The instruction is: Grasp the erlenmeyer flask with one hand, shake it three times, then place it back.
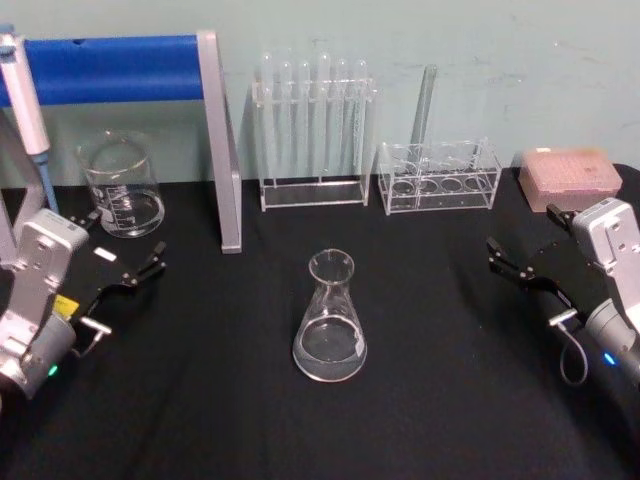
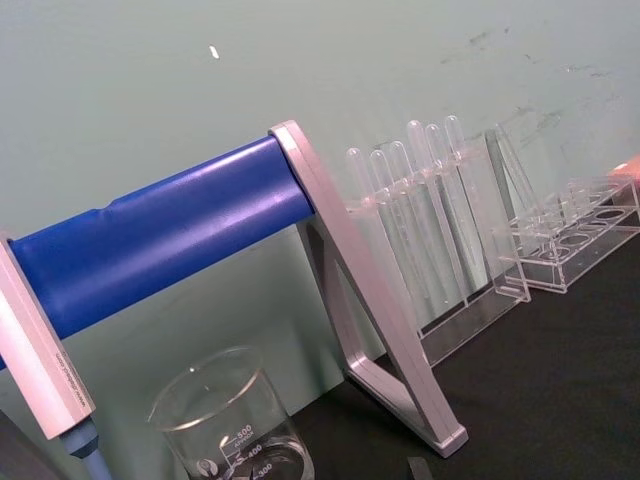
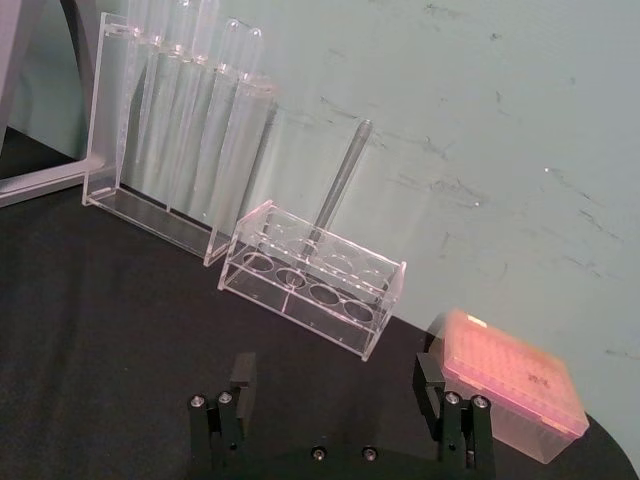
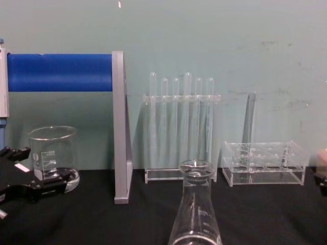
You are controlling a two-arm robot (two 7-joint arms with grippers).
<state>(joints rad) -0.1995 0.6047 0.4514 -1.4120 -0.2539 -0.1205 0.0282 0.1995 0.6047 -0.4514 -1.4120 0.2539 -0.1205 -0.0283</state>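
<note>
Left claw (image 1: 128, 236) and right claw (image 1: 520, 233) hover open near the desk's (image 1: 430, 400) side edges. The erlenmeyer flask (image 1: 330, 322) stands ungrasped mid-desk, so next one claw must reach its neck.

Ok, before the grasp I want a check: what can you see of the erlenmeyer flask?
The erlenmeyer flask is clear glass, conical, with a narrow neck, flared rim and wide round base. It stands upright mid-table on the black surface, in front of the test tube rack, touched by nothing else.

At the back, left to right — beaker (image 1: 122, 187), blue-barred stand (image 1: 110, 68), tall test-tube rack (image 1: 312, 130), low rack (image 1: 438, 177), pink box (image 1: 568, 177).
</note>
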